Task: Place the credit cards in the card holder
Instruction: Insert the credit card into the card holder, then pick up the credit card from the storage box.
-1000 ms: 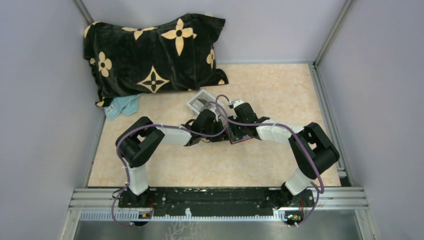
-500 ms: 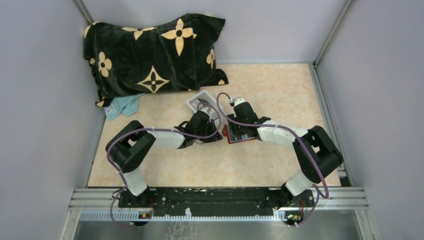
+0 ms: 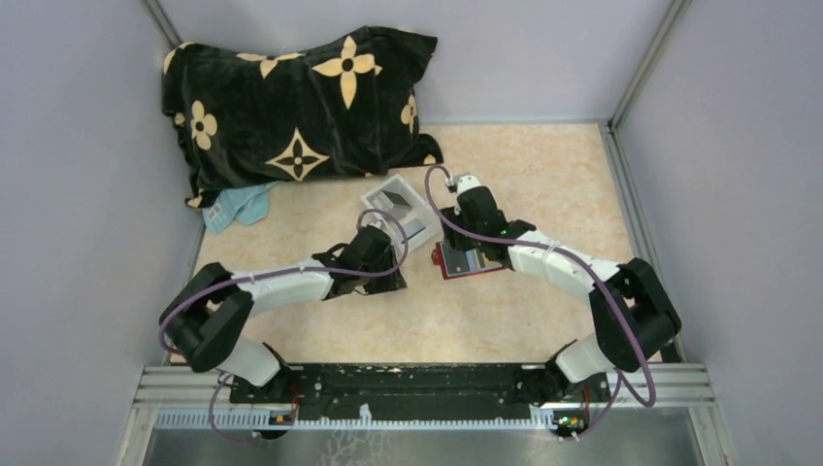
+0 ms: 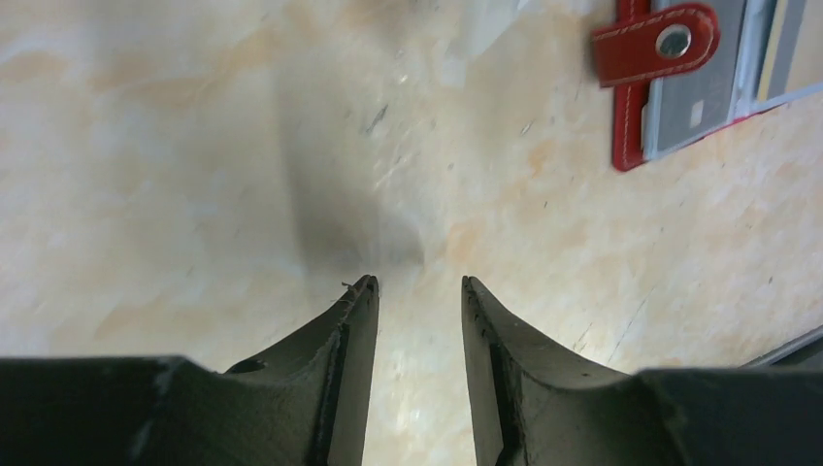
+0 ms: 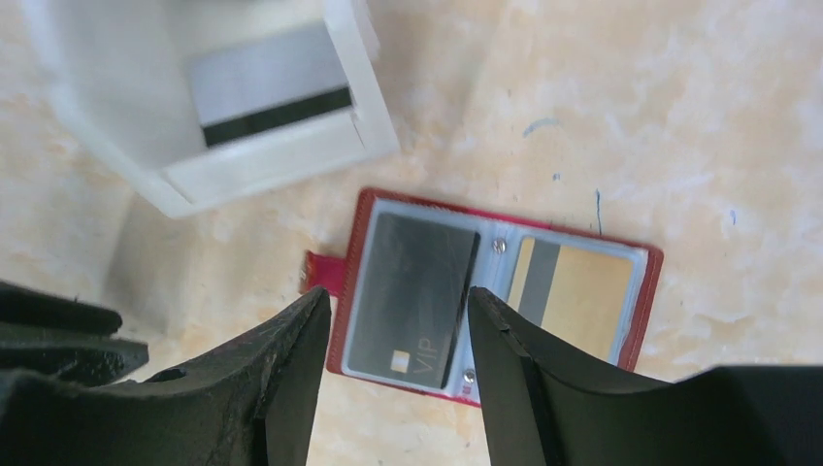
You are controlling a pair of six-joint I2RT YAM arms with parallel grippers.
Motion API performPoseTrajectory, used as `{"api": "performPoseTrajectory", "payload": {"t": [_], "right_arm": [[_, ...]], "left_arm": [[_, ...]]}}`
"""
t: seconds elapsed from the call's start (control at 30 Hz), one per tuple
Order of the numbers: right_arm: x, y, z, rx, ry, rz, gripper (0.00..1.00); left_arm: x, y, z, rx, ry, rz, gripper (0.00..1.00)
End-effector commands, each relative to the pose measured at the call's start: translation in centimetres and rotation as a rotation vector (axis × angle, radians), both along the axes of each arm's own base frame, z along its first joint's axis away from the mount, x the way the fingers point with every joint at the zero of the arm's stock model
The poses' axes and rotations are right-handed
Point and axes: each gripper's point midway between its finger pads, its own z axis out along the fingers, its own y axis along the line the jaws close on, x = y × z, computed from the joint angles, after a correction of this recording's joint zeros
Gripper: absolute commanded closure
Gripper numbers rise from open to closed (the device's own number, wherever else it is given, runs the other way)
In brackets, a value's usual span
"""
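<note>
Backed off the card holder (image 4: 641, 44), left claw (image 4: 417, 282) gapes partway, seemingly empty.

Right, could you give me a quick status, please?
Left gripper open, empty. Right gripper open over card holder, two cards inside. One card in white tray. Nothing blocking.

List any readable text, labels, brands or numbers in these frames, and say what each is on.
"VIP": on the dark card in the card holder, right wrist view.
Small light mark beside it: too small to read.
Tan card in the other pocket: a grey stripe, no text visible.
Striped card in the white tray: black stripe only, blurred.
Pillow: flower motifs, no letters.
</note>
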Motion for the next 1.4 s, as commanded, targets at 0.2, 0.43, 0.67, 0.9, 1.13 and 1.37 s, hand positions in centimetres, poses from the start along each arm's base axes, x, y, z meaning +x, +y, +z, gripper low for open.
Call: {"api": "performPoseTrajectory", "payload": {"t": [0.2,0.43,0.67,0.9,1.13,1.37], "right_arm": [[5.1,6.6,11.0,0.171,-0.18,0.079,0.46],[8.5,12.7,10.7,0.152,-0.141,0.189,0.48],[10.7,16.2,9.4,0.175,-0.089,0.239,0.49],[12.3,17.7,7.4,0.155,-0.045,0.251,0.5],[13.3,18.3,4.9,0.166,0.021,0.253,0.5],[13.6,17.9,2.7,0.212,0.075,0.232,0.49]], "left_arm": [[-0.7,7.2,4.7,0.165,-0.104,0.237,0.43],[0.6,9.7,4.2,0.186,-0.129,0.339,0.37],[3.3,11.2,3.8,0.117,-0.132,0.379,0.38],[5.2,11.2,3.2,0.055,-0.124,0.379,0.38],[6.6,11.0,2.6,0.016,-0.103,0.384,0.38],[7.5,10.9,2.1,0.014,-0.089,0.378,0.38]]}}
